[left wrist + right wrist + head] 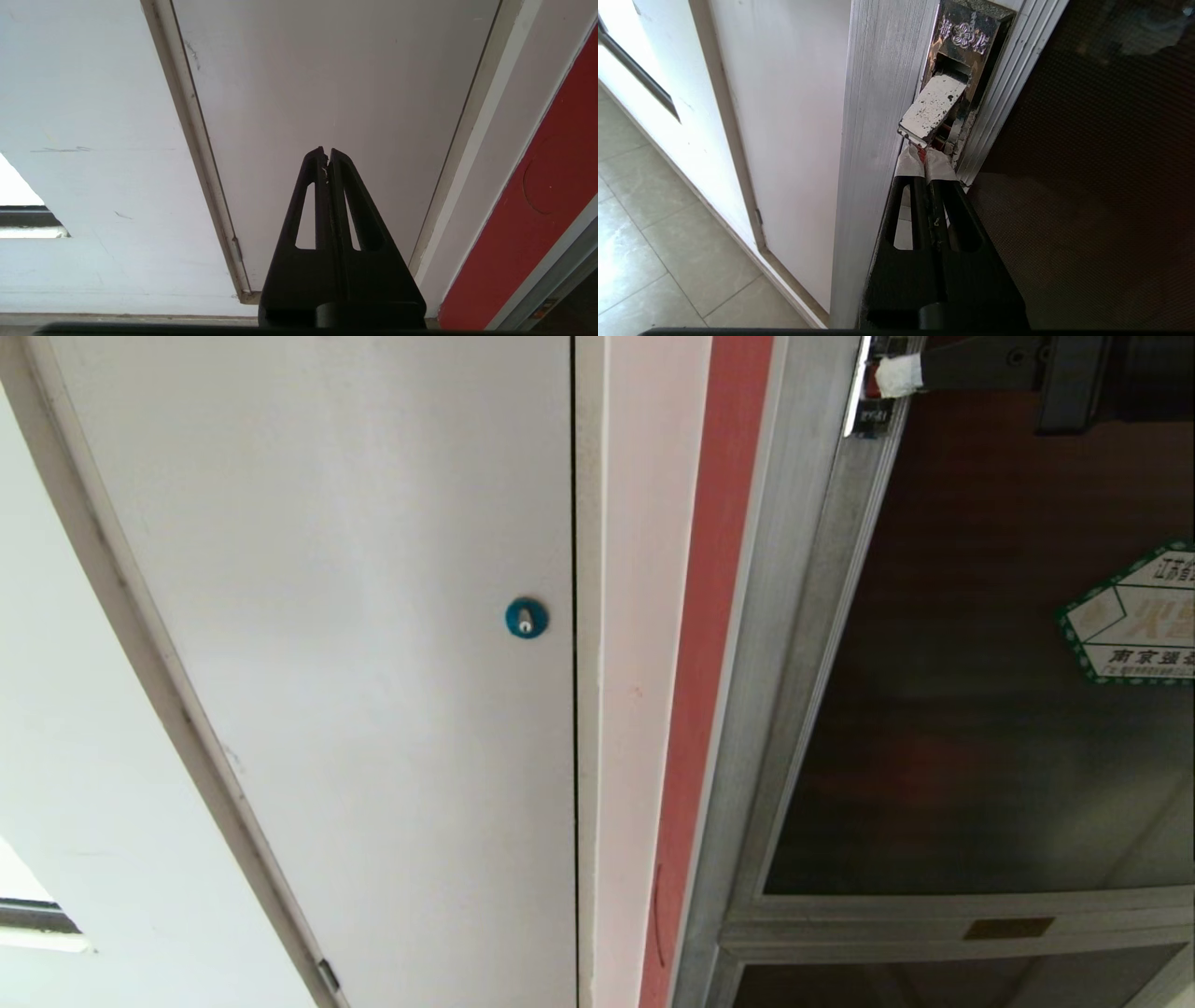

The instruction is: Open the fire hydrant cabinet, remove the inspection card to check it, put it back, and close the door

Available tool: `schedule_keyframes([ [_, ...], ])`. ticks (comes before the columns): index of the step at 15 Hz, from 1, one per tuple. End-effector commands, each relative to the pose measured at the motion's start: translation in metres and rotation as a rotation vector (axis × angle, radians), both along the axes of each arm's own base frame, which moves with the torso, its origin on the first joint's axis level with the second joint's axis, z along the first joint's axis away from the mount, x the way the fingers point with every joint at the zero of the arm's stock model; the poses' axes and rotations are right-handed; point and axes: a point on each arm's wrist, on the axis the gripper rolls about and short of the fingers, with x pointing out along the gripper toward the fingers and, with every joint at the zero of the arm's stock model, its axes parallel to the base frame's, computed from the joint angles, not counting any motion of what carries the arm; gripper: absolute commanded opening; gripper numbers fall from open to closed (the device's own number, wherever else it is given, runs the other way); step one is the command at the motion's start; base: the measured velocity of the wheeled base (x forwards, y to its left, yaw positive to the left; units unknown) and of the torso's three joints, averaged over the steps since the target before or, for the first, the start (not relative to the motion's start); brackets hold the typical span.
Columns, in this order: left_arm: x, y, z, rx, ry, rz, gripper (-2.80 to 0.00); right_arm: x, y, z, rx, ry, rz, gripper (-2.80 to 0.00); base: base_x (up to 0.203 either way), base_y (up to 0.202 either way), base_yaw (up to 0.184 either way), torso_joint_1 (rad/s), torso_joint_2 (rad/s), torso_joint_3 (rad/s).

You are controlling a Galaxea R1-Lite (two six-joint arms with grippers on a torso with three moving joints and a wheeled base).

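The fire hydrant cabinet rises on the right as a silver aluminium frame. Its door is a dark tinted glass panel that lies against the frame. My right gripper is shut, and its white-taped fingertips are tucked under the lifted silver latch flap. A little red shows between the tips. The head view has that gripper at the top edge, beside the latch. My left gripper is shut and empty, parked facing a white door. The inspection card is hidden.
Left of the cabinet are a plain white door with a small blue round lock and a red wall strip. A green-bordered white sticker is on the glass. Pale floor tiles lie below.
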Motion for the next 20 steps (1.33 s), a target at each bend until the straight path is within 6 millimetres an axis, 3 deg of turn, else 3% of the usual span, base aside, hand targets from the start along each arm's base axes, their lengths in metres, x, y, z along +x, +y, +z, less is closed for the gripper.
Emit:
schedule_keyframes([
  [1, 0.001, 0.0, -0.002, 0.0, 0.007, 0.0, -2.8, 0.005, 0.002, -0.002, -0.007, 0.008, 0.001, -2.8, 0.0, 0.0, 0.0, 0.0, 0.0, 0.0],
  [5, 0.001, 0.0, -0.002, 0.0, 0.007, 0.0, -2.8, 0.003, 0.001, -0.001, -0.004, 0.003, 0.002, -2.8, 0.0, 0.0, 0.0, 0.0, 0.0, 0.0],
  [20, 0.001, 0.0, -0.002, 0.0, 0.007, 0.0, -2.8, -0.041, -0.013, 0.012, 0.022, -0.058, 0.023, -2.8, 0.0, 0.0, 0.0, 0.0, 0.0, 0.0],
])
